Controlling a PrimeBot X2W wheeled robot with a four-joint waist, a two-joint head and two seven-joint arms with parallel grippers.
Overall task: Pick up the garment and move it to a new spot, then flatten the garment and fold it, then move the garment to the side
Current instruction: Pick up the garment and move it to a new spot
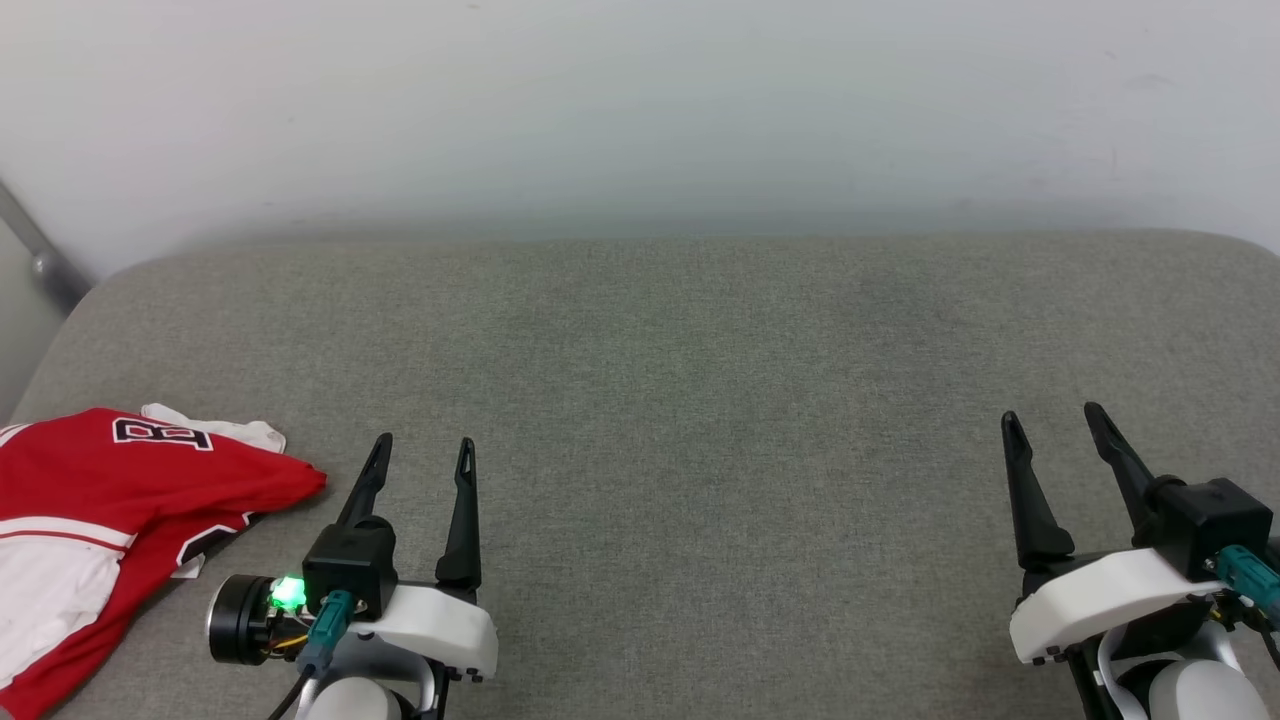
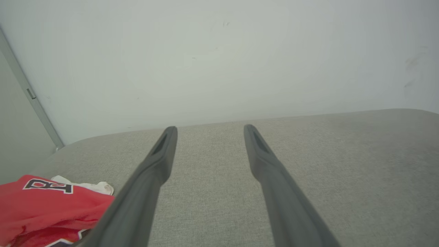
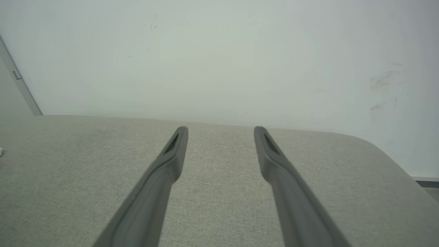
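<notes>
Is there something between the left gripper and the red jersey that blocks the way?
Nothing visible does. The red jersey lies crumpled just to the left of the open left gripper, and only a short strip of the bare grey fabric surface separates them.

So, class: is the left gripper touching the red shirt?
Apart. The head view shows a strip of grey surface between the shirt and the left gripper.

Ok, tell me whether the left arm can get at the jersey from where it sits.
Probably yes: the garment lies just left of the open left gripper, with only bare grey surface between them.
</notes>
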